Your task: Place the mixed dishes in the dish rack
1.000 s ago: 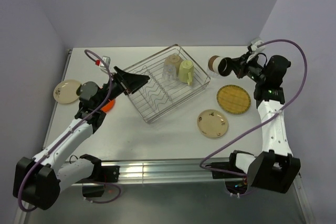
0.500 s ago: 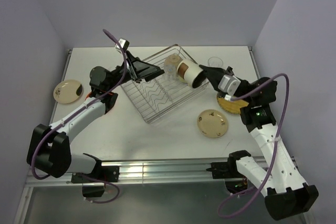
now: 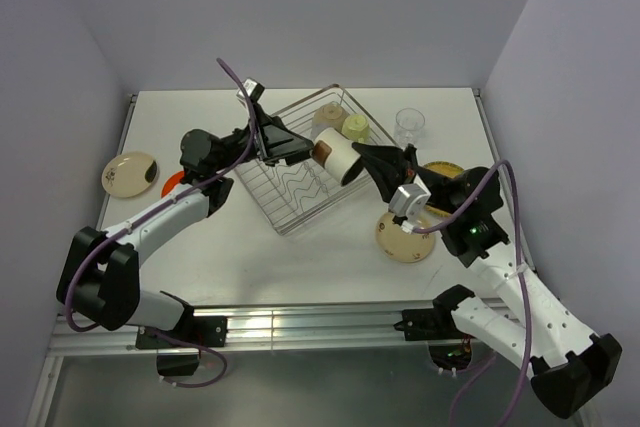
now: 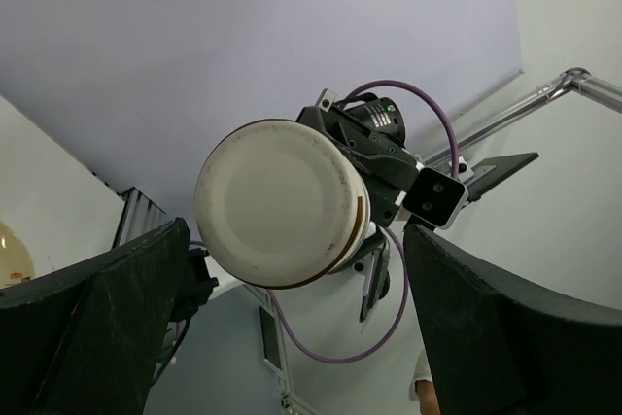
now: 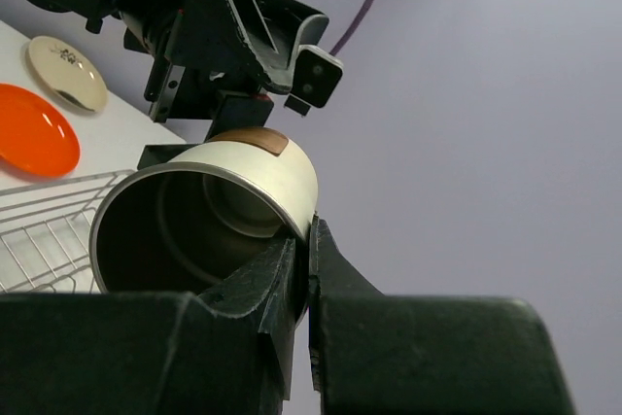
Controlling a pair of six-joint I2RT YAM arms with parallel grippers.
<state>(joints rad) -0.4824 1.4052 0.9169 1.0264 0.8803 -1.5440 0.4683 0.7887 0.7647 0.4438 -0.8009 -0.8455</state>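
Observation:
My right gripper (image 3: 362,160) is shut on the rim of the brown-and-white cup (image 3: 335,153) and holds it on its side above the dish rack (image 3: 290,209). In the right wrist view one finger is inside the cup (image 5: 209,216) and one outside, with the gripper (image 5: 309,240) pinching its wall. My left gripper (image 3: 298,145) is open and empty, facing the cup's base (image 4: 277,203) from close by. Its fingers (image 4: 97,337) spread wide on either side. A pale-green mug (image 3: 355,127) and a clear glass (image 3: 327,117) stand in the rack's far corner.
A second clear glass (image 3: 408,125) stands right of the rack. A yellow plate (image 3: 445,169) and a cream speckled plate (image 3: 400,242) lie partly under my right arm. Another cream plate (image 3: 128,174) and an orange plate (image 3: 172,183) lie at the left.
My right arm has carried the cup from the table's far right to above the rack. My left arm has risen and swung right, its open jaws now facing the cup.

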